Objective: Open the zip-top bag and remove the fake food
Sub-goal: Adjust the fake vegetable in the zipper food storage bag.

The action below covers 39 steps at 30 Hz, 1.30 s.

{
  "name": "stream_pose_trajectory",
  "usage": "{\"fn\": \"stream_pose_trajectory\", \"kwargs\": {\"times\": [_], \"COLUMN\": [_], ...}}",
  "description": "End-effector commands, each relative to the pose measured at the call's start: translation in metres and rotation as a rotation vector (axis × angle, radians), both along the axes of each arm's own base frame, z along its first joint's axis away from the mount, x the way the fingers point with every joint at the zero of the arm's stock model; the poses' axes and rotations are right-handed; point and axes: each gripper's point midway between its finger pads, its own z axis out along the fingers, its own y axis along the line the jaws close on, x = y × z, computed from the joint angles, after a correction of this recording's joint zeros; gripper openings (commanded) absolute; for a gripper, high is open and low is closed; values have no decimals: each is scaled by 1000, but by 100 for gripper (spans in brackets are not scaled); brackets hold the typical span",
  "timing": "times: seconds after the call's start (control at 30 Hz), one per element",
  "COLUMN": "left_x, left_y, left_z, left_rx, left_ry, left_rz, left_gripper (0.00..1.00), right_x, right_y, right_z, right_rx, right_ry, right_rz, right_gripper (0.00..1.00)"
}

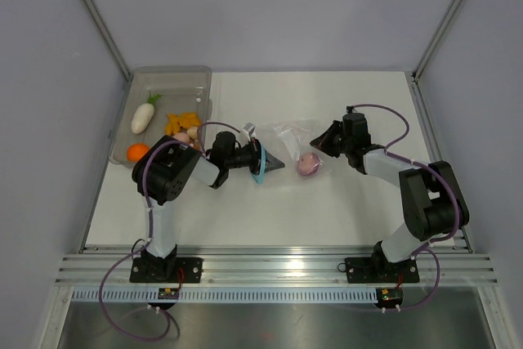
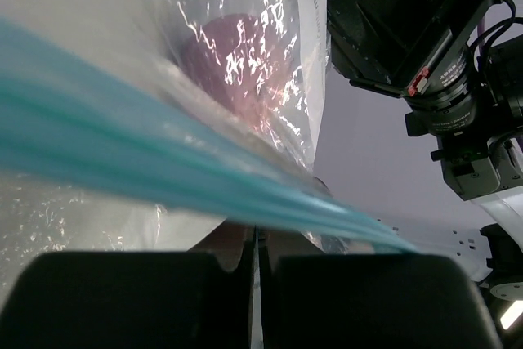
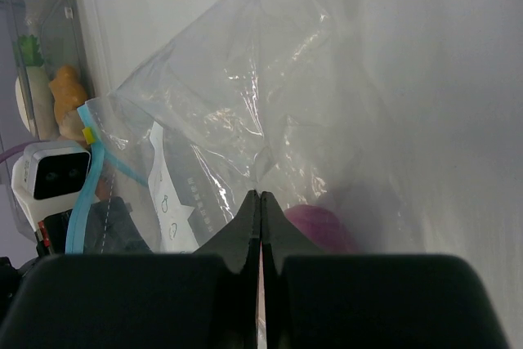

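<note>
While inside one zip-top bag [image 1: 290, 138], one onion [image 1: 308, 163].

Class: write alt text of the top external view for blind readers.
Two robot arms hold a clear zip-top bag between them over a table, the left end effector shut inside its blue-edged mouth, the right end effector on its far side. A purple toy food sits inside; a grey tray at left holds other pieces.

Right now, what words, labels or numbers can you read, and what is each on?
No text can be read outright.
Zip-top bag: dark print and symbols on its white panel, too small to read.
Right wrist camera: pale lettering beside a red mark, blurred.
</note>
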Motion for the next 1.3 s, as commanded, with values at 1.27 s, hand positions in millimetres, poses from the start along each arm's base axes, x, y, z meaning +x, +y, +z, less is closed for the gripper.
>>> {"fn": "stream_pose_trajectory", "kwargs": {"times": [1.27], "left_x": [16], "left_y": [-3], "left_z": [-36], "left_rx": [253], "left_ry": [-60], "left_rz": [46], "left_gripper": [21], "right_x": [3], "right_y": [-30], "right_z": [33], "right_rx": [-117], "right_ry": [-92], "right_rz": [-107], "right_gripper": [0]}}
